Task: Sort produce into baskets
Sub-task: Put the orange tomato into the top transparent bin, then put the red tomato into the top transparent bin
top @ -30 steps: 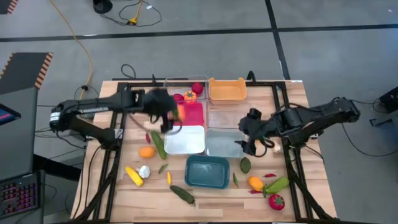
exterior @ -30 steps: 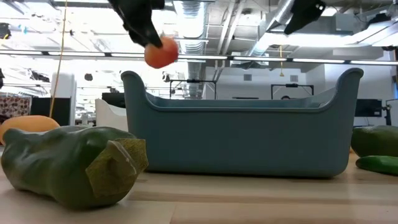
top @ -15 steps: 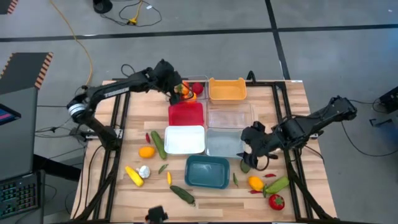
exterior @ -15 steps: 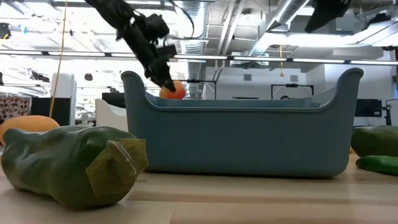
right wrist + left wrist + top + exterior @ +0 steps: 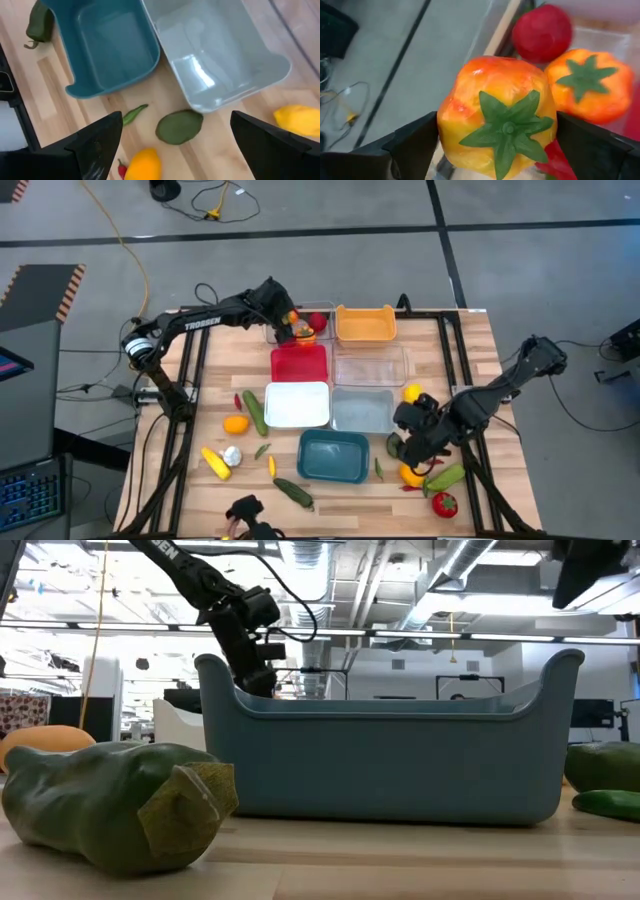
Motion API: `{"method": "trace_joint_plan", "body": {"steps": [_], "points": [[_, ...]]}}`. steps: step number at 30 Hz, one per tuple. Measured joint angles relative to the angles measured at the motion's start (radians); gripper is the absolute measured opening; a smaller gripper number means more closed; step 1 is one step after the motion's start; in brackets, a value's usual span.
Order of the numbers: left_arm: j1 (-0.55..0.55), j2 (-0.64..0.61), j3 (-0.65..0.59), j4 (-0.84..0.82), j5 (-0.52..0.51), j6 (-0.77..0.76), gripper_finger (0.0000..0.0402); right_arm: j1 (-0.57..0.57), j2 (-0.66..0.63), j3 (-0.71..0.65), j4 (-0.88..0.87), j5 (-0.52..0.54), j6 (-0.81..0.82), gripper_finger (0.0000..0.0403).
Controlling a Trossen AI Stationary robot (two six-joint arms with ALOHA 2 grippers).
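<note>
High view shows the left hand [image 5: 293, 327] reaching to the far clear basket [image 5: 322, 310] at the back of the surface [image 5: 470, 350], where an orange-yellow tomato [image 5: 497, 115] sits between its fingers with its green calyx facing the wrist camera. In the left wrist view the fingers stand a little off the fruit on both sides, so I judge the hand released, though contact cannot be ruled out. A second orange tomato [image 5: 587, 85] and a red one [image 5: 542, 32] lie just beyond it in the same basket.

The right hand [image 5: 418, 448] hovers with its fingers spread wide and holding nothing, just past the corner of the teal basket [image 5: 333, 455] and near the grey-blue basket [image 5: 220, 60]. Below it lie a dark green flat piece [image 5: 179, 126], an orange fruit [image 5: 142, 164] and a yellow fruit [image 5: 297, 120].

The toys look light, hollow and smooth-skinned, so probably a bit slippery; round ones want a grip across the widest part. The cucumber [image 5: 254, 412] beside the white basket [image 5: 297, 404] lies with its long axis running roughly front to back, slightly slanted, and would best be taken across its middle. The yellow corn [image 5: 215, 463] lies diagonally near the front left
</note>
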Motion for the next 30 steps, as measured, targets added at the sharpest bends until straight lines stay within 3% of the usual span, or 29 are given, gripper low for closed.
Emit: {"method": "trace_joint_plan", "body": {"steps": [7, 13, 30], "points": [[-0.005, 0.000, 0.000, 0.000, 0.069, -0.006, 0.0378, 0.059, 0.032, 0.000, -0.005, -0.059, 0.032, 0.0398], [-0.006, 0.000, 0.000, -0.002, -0.013, -0.051, 0.0379, 0.097, 0.048, 0.000, 0.001, -0.077, 0.046, 0.0398], [-0.007, 0.000, 0.000, -0.003, 0.022, -0.081, 0.0379, 0.189, 0.151, 0.000, -0.002, -0.288, 0.182, 0.0398]]}}
